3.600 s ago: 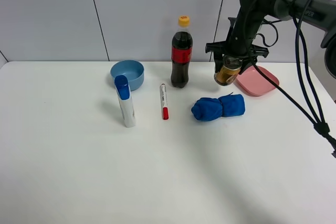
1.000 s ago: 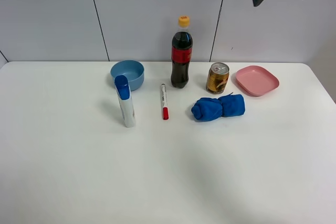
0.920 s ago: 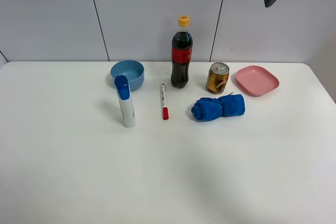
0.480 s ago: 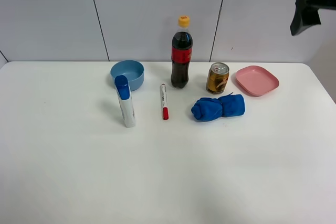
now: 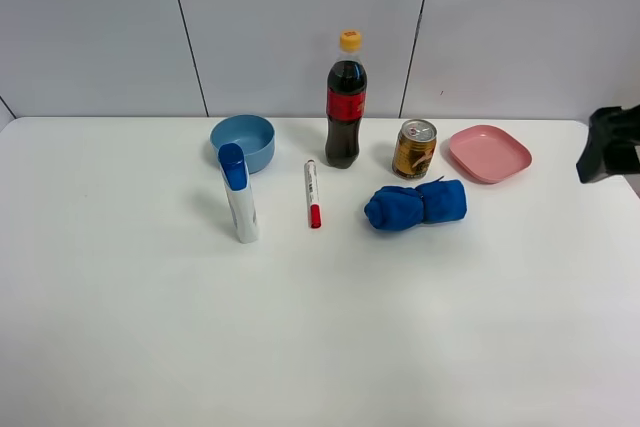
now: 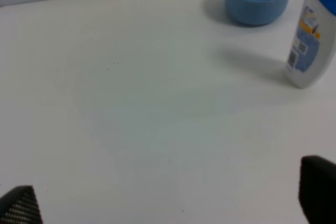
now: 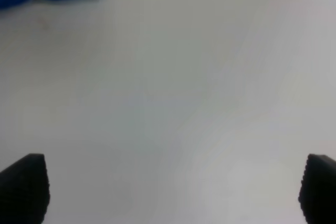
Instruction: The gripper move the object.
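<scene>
Gold can parked, right claw (image 7: 170, 190) empty and spread wide.
The gold drink can (image 5: 414, 148) stands upright on the white worktop (image 5: 320, 327), well away from the right claw, between cola bottle (image 5: 346, 99) and pink plate (image 5: 489, 153), just behind the blue cloth (image 5: 416, 204). Left claw (image 6: 168, 203) gapes too, holding nothing.

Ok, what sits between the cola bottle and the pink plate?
The gold can, upright on the table, apart from both the cola bottle and the pink plate; the exterior high view shows it.
</scene>
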Robot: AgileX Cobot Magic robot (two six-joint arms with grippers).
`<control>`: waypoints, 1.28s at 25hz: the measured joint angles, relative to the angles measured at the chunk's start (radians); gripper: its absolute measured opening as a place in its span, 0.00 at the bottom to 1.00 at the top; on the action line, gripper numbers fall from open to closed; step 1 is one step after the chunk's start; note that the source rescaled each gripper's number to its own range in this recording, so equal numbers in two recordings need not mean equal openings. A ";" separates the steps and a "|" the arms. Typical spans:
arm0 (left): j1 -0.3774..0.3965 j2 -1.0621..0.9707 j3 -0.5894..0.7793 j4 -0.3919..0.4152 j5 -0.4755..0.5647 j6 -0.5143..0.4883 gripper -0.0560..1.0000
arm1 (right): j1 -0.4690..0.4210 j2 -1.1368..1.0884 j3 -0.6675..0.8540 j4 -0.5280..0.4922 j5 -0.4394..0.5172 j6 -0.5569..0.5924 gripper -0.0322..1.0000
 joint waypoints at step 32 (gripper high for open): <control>0.000 0.000 0.000 0.000 0.000 0.000 1.00 | 0.000 -0.959 0.551 0.138 -0.308 -0.081 0.94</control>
